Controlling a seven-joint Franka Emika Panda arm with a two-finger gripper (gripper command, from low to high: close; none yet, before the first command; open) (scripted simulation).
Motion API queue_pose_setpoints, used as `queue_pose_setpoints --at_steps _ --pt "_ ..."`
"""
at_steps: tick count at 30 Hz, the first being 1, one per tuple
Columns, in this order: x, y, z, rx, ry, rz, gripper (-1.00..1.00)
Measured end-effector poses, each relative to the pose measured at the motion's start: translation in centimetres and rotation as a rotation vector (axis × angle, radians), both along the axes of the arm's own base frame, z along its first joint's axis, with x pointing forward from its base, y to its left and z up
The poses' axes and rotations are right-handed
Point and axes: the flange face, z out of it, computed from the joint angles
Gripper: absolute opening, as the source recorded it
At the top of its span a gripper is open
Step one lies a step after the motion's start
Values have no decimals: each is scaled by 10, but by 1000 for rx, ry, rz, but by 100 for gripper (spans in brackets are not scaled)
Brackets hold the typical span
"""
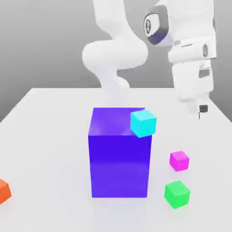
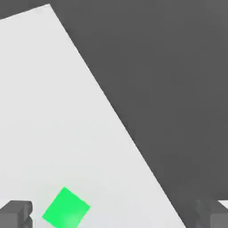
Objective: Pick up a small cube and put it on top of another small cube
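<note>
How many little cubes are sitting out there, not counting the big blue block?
4: a cyan cube at the big blue-purple block's top corner, a magenta-pink cube and a green cube to its right in the exterior view, an orange cube at the left edge. The block may hide more.

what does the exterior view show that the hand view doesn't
Exterior view alone: the big blue-purple block, the cyan cube at its upper corner, the small magenta-pink cube, an orange cube at the exterior view's left edge, and the white arm. Hand view alone: the dark floor past the table edge. Both: the green cube, the white table, and the open, empty hand.
</note>
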Motion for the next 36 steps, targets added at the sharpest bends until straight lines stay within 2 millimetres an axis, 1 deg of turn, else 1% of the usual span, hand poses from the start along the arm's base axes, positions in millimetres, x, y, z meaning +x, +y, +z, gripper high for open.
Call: queue_pose_setpoints --at_steps 2,4,7,8,9,10,16,17,22,23,24,26,32,33,36 --pt "-24 12 -38 -48 43 142 0" --pt "-51 20 -74 -94 85 284 0" --pt "-97 24 -122 -159 150 500 0" --pt "-108 24 -135 -176 166 555 0" --pt "-115 25 -145 -184 173 588 0" --pt "-117 25 -153 -188 177 601 0" --pt "-119 23 -201 -191 182 609 0" --pt "-120 23 -207 -190 182 609 -100" --pt "-120 23 -207 -191 185 609 -100" --pt "-120 22 -210 -191 184 610 -100" --pt "-120 22 -208 -191 184 610 -100" --pt "-119 23 -196 -192 184 609 -100" --pt "-120 23 -151 -193 183 610 -100" --pt "-111 22 -145 -188 187 578 -100" --pt "-63 11 -129 -167 202 413 -100"
